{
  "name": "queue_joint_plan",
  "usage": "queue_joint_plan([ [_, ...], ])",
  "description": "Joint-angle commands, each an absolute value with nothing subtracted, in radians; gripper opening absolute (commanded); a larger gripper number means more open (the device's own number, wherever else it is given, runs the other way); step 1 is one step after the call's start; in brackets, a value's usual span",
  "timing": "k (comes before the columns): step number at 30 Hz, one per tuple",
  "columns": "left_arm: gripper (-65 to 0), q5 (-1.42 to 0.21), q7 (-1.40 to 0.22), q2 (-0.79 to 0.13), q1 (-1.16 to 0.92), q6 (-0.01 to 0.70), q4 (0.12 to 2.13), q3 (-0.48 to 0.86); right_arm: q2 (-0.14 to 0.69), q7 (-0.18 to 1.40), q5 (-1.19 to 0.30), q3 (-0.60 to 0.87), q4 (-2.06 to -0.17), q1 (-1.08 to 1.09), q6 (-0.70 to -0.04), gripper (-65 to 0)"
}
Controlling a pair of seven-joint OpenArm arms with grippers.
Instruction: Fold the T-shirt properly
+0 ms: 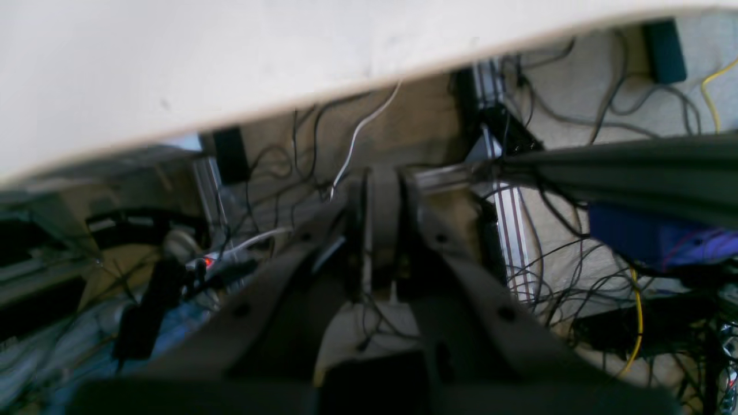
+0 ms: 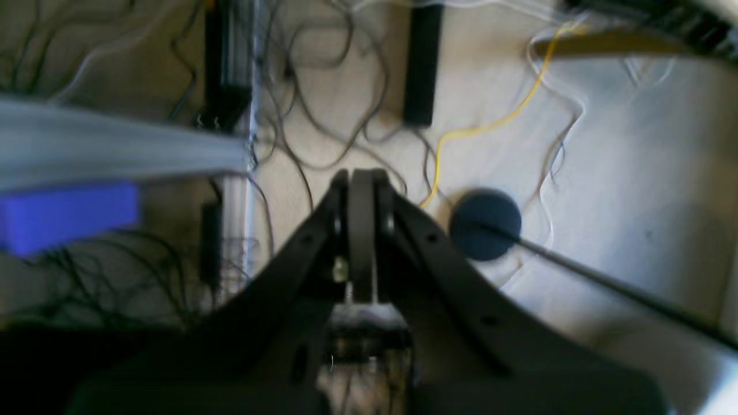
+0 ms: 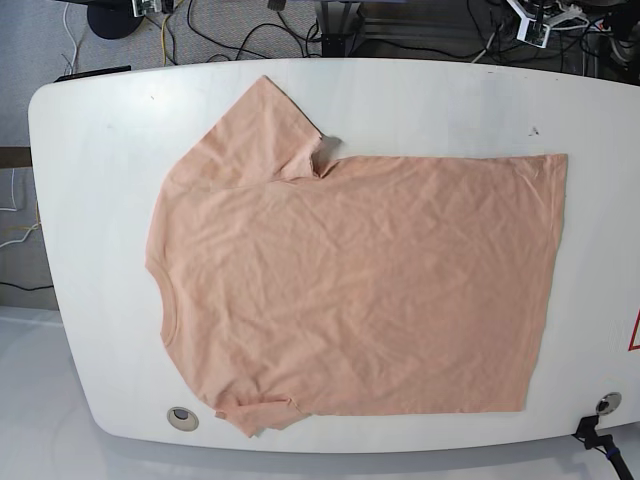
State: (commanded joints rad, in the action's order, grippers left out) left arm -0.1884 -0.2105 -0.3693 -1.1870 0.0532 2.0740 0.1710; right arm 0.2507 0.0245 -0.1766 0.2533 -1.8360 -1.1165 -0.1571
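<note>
Base view: T-shirt (image 3: 350, 285) flat on table (image 3: 90, 130); both tools (image 1: 383, 190) (image 2: 362, 193) apparently off-table, pinched closed, empty.

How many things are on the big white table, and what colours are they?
Peach-pink: 1, the T-shirt, lying flat.
White: 1, the table itself.
Grey round holes in the table's near edge: 2.
Total: 1 thing lying on the table.

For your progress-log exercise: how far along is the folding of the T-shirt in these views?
Done: the T-shirt lies spread flat on the table. In hand: nothing; the left gripper and right gripper are shut, empty, off the table. Left: every fold.
</note>
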Motion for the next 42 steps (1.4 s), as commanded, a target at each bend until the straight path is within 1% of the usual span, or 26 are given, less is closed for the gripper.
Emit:
queue_joint_plan([
  [2,-65.0,-0.195,-0.212,-0.367,-1.183,0.057,2.099,0.179,0.25,0.034,-0.268,0.288,-1.883,-1.113,-0.194,-65.0],
  [3,-65.0,-0.199,-0.209,-0.372,-1.188,0.054,2.113,0.191,0.249,-0.003,-0.042,0.199,-1.741,-1.087,-0.126,-65.0],
  [5,-65.0,-0.245,-0.217,-0.375,-1.18,0.061,2.137,0.25,0.26,0.03,-0.059,0.223,-1.836,-1.076,-0.129,-65.0],
  [8,-65.0,-0.291,-0.231,-0.382,-1.151,0.071,2.168,0.307,0.288,0.091,-0.106,0.272,-1.952,-1.037,-0.159,-65.0],
  [10,-65.0,-0.302,-0.235,-0.385,-1.123,0.076,2.186,0.329,0.292,0.132,-0.158,0.312,-2.006,-0.998,-0.194,-65.0],
  [12,-65.0,-0.301,-0.244,-0.388,-1.088,0.077,2.198,0.342,0.293,0.16,-0.202,0.352,-2.039,-0.958,-0.245,-65.0],
  [15,-65.0,-0.313,-0.268,-0.388,-1.033,0.082,2.217,0.366,0.29,0.188,-0.237,0.404,-2.08,-0.91,-0.298,-65.0],
  [17,-65.0,-0.328,-0.282,-0.388,-0.987,0.09,2.221,0.388,0.29,0.204,-0.24,0.429,-2.098,-0.888,-0.313,-65.0],
  [22,-65.0,-0.336,-0.278,-0.386,-0.876,0.119,2.213,0.437,0.295,0.225,-0.239,0.471,-2.136,-0.859,-0.309,-65.0],
  [23,-62.8,-0.333,-0.265,-0.384,-0.854,0.127,2.212,0.442,0.294,0.224,-0.242,0.473,-2.139,-0.856,-0.31,-65.0],
  [26,-48.3,-0.339,-0.262,-0.387,-0.814,0.151,2.196,0.442,0.295,0.218,-0.245,0.486,-2.144,-0.836,-0.311,-65.0],
  [28,-42.8,-0.35,-0.281,-0.387,-0.783,0.163,2.175,0.442,0.295,0.216,-0.249,0.49,-2.145,-0.826,-0.306,-59.9],
  [30,-40.5,-0.365,-0.308,-0.388,-0.761,0.178,2.147,0.443,0.292,0.218,-0.251,0.493,-2.147,-0.812,-0.304,-53.2],
  [32,-40.6,-0.379,-0.331,-0.389,-0.746,0.194,2.121,0.44,0.289,0.233,-0.262,0.502,-2.151,-0.795,-0.306,-46.9],
  [33,-41.0,-0.369,-0.327,-0.387,-0.74,0.203,2.136,0.439,0.286,0.23,-0.239,0.489,-2.129,-0.819,-0.325,-65.0],
  [35,-40.7,-0.391,-0.37,-0.388,-0.706,0.225,2.088,0.448,0.289,0.231,-0.238,0.492,-2.119,-0.816,-0.337,-64.5],
  [38,-41.0,-0.409,-0.414,-0.388,-0.675,0.235,2.023,0.454,0.306,0.242,-0.246,0.5,-2.088,-0.808,-0.387,-65.0],
  [42,-41.4,-0.393,-0.43,-0.39,-0.662,0.227,1.987,0.453,0.347,0.231,-0.256,0.507,-2.054,-0.808,-0.469,-65.0],
])
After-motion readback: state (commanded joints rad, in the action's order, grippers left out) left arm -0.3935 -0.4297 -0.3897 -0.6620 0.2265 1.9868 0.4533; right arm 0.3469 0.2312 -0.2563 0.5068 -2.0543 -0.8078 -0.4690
